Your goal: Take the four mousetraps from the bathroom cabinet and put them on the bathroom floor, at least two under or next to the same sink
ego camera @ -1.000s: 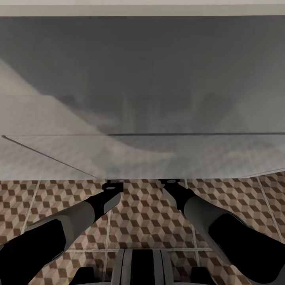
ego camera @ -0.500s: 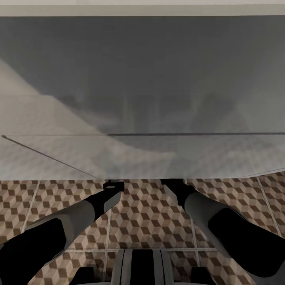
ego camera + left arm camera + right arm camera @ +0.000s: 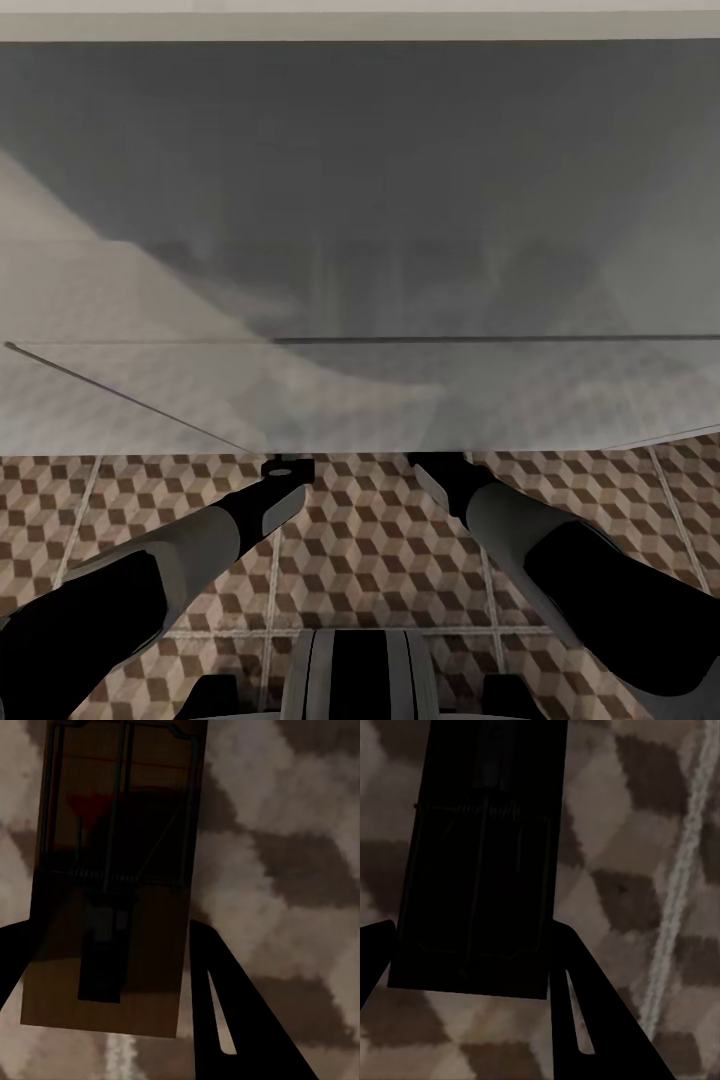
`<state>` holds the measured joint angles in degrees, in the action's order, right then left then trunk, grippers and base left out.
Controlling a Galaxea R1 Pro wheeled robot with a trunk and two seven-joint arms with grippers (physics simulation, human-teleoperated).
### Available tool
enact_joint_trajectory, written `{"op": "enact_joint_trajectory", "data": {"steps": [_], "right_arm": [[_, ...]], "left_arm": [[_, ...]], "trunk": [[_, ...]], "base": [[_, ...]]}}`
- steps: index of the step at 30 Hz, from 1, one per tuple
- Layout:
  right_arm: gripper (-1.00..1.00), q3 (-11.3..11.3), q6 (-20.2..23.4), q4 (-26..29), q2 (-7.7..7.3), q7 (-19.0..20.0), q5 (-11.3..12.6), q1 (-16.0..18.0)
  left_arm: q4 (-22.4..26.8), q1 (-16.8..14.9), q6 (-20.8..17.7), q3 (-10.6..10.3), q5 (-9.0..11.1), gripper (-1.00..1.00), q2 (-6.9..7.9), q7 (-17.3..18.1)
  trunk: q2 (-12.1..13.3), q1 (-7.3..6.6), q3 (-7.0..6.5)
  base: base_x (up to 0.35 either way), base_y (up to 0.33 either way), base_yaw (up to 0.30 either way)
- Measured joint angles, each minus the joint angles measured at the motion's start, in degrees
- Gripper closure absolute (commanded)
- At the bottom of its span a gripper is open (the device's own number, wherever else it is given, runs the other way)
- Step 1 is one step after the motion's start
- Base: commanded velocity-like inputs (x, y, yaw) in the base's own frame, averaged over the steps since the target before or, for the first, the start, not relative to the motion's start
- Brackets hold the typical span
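Holding mousetrap (image 3: pixel 112 877) pinched in left gripper (image 3: pixel 105 967), another mousetrap (image 3: pixel 480 862) in right gripper (image 3: pixel 469 960), above tiled floor (image 3: pixel 370 540); next: lowering, releasing.

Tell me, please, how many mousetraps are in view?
2: one mousetrap between the left gripper's fingers, another between the right gripper's, both over the tiled floor. Others may be hidden.

The cube-patterned bathroom floor (image 3: pixel 360 560) runs under a broad grey-white unit (image 3: pixel 360 250) standing on it.
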<state>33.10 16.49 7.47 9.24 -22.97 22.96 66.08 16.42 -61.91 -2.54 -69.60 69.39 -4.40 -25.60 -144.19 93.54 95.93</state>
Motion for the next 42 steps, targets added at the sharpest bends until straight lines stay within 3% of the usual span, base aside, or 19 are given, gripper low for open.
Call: {"op": "enact_joint_trajectory", "data": {"steps": [3,4,42], "right_arm": [[1.0,0.0,0.0,0.0,0.0,0.0,0.0,0.0],[-1.0,0.0,0.0,0.0,0.01,0.0,0.0,0.0],[-1.0,-0.4,-0.7,0.1,0.73,0.1,0.1,-0.1]], "left_arm": [[0.0,0.0,0.0,0.0,0.0,1.0,0.0,0.0],[0.0,0.0,0.0,0.0,0.0,1.0,0.01,0.0],[0.0,0.0,0.1,0.0,0.0,1.0,0.07,0.0]], "trunk": [[0.0,0.0,0.0],[0.0,0.0,0.0],[0.0,0.0,0.0]], "base": [[0.0,0.0,0.0],[0.0,0.0,0.0],[0.0,0.0,0.0]]}}
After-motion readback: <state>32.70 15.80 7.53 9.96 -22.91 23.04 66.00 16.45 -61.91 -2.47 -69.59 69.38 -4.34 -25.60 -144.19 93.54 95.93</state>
